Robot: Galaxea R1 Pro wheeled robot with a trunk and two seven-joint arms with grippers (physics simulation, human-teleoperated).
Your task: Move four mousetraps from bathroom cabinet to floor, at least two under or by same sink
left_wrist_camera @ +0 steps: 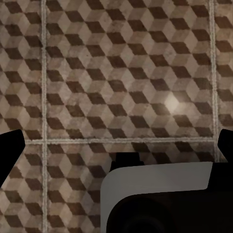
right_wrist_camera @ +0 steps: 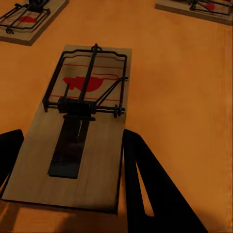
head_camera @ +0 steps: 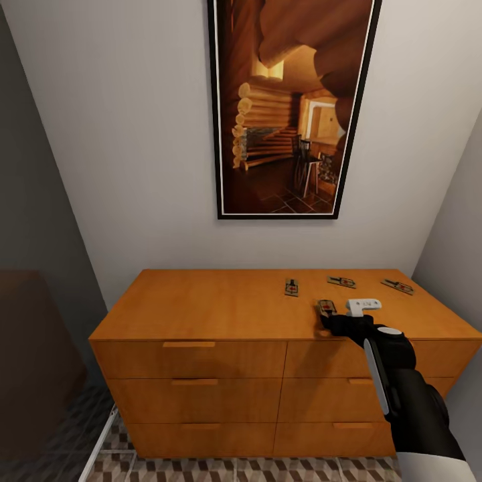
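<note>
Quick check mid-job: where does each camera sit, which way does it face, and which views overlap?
Head view: high up, looking forward and down at the cabinet with four mousetraps; right arm and right hand show.
Left wrist view: on the left arm, looking down at the bathroom floor; dark finger edges show.
Right wrist view: just above the nearest mousetrap, fingers either side.
Shared: head and right wrist views show that nearest mousetrap.

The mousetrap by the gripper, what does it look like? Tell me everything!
The mousetrap is a flat, pale wooden rectangle with dark wire parts, a dark metal strip and a red mark. It is held just above the orange-brown cabinet, near the front edge. The right gripper is closed on it, with a finger on each side.
</note>
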